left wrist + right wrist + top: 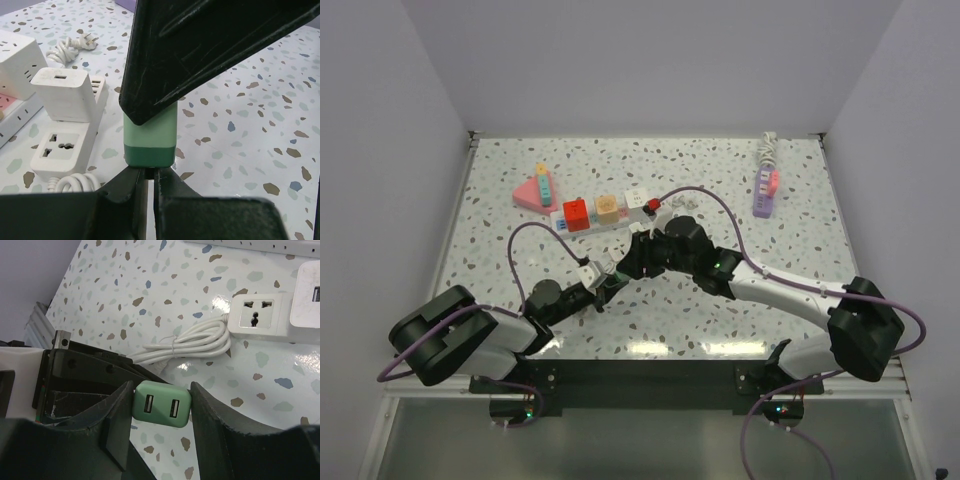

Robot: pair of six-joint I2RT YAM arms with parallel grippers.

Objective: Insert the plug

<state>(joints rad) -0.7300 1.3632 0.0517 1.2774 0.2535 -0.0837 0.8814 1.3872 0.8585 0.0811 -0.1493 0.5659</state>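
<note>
The plug (pixel 162 404) is a small green block with two USB ports facing the right wrist camera. It sits between my right gripper's (pixel 161 388) fingers, which touch both of its sides. In the left wrist view the plug (pixel 150 137) stands just above my left gripper (pixel 147 172). That gripper's jaws are shut on a dark part under the plug's base. The black right finger (pixel 200 50) covers the plug's top. In the top view both grippers meet at the table's middle (pixel 620 272). A white power strip's empty socket (pixel 255 312) lies close by.
A white charger (pixel 65 92) is plugged into that small strip beside its empty socket (pixel 60 145), with a coiled white cable (pixel 190 342) next to it. Farther back lie a long strip with coloured cubes (pixel 605 212), a pink triangular piece (pixel 530 192) and a purple strip (pixel 765 192).
</note>
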